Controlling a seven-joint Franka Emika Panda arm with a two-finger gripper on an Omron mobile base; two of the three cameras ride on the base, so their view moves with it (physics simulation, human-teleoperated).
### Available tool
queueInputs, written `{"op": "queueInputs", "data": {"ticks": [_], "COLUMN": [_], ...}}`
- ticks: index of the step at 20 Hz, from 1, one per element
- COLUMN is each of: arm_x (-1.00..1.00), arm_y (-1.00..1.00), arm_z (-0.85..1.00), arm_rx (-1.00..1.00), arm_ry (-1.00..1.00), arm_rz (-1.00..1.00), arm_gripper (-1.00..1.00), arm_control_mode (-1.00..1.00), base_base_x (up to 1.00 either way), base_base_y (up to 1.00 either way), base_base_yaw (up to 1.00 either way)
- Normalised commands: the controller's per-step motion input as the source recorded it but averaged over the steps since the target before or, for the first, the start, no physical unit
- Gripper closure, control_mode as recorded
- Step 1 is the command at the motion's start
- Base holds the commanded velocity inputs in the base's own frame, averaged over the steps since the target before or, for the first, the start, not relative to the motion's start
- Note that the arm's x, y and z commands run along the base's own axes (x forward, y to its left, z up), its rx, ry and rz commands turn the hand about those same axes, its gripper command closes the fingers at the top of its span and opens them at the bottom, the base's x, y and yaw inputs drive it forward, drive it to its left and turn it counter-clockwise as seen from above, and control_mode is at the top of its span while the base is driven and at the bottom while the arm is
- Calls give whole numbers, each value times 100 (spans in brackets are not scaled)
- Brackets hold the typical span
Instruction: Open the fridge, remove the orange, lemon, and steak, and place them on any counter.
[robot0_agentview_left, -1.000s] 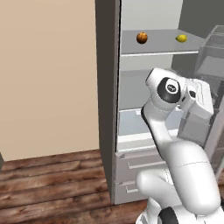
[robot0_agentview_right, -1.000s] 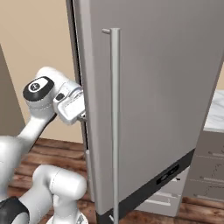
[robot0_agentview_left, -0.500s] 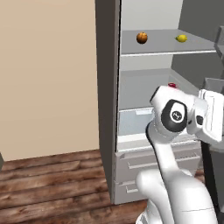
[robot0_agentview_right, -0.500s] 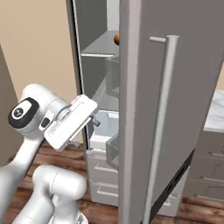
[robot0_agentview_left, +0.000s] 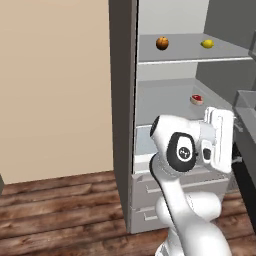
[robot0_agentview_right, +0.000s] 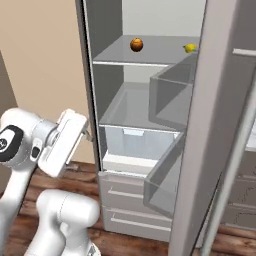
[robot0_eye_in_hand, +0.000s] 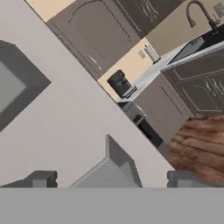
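The fridge stands open, its door swung far out to the right. On the upper shelf lie the orange and, further right, the lemon. The steak rests on the shelf below. My gripper hangs open in front of the fridge at crisper-drawer height, holding nothing and apart from the food. In the hand view my gripper faces the door's pale inner side, fingertips spread wide. The counter runs beyond the door.
Door bins jut out from the open door into the space in front of the shelves. Fridge drawers sit closed below. A beige wall flanks the fridge's left. A dark appliance and a faucet stand on the counter, over dark cabinets and wood floor.
The fridge door has swung from partly open to wide open. My hand has come away from the door and dropped lower in front of the fridge, still open.
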Motion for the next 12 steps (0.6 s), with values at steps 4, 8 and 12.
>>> {"op": "queueInputs", "data": {"ticks": [4,8,12], "arm_x": [98,82,95], "arm_y": [-53,-32,-22], "arm_z": [-36,-73,-68], "arm_rx": [14,9,6], "arm_ry": [4,6,6], "arm_rz": [50,70,71], "arm_gripper": [-100,-100,-100], "arm_control_mode": [-100,-100,-100], "base_base_x": [0,0,0], "base_base_y": [0,0,0], "base_base_yaw": [0,0,0]}}
